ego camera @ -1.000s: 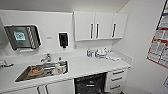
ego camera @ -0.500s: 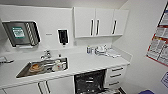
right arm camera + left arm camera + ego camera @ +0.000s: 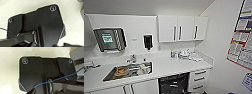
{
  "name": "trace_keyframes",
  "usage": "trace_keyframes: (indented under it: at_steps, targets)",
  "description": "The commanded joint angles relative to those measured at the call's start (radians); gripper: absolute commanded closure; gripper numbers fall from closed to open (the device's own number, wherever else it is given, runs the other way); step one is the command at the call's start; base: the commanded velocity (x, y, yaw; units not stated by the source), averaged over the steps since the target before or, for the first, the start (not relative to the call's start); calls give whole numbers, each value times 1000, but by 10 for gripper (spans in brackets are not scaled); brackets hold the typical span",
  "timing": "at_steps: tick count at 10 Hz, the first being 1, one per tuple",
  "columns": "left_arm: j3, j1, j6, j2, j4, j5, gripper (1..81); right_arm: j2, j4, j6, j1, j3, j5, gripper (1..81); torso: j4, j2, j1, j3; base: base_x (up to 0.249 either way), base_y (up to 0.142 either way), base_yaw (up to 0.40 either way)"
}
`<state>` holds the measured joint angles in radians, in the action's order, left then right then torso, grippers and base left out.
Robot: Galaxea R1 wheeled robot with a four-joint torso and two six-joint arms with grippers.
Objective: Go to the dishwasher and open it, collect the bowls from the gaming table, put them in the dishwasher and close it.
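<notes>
Dishwasher (image 3: 174,83) sits under the white counter (image 3: 166,67), right of the sink (image 3: 129,70), dark cavity showing, so I judge it open. Can't tell either gripper's state. I'd keep the base square to it, clear of the drawers (image 3: 198,79).

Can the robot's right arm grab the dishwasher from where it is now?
Probably not yet. The dishwasher sits low under the white counter, looking already open and dark inside, and no arm is seen reaching toward it in the head view.
</notes>
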<state>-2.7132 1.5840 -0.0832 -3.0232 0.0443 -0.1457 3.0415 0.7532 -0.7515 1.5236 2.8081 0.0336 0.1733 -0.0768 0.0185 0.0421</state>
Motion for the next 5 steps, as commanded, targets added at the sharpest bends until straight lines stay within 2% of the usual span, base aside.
trace_keyframes:
  at_steps: [1,2,5]
  targets:
    - [0,-42,-1,-2,-4,54,10,-1,9,3,-55,4,-43,10,0,77,-19,-61,0,0,0]
    - [0,-43,-1,-2,-4,55,10,-1,11,3,-55,4,-41,10,0,29,-5,-23,0,0,0]
    - [0,-42,-3,-2,0,55,10,1,12,1,-58,-1,-43,10,0,58,-11,-47,0,0,0]
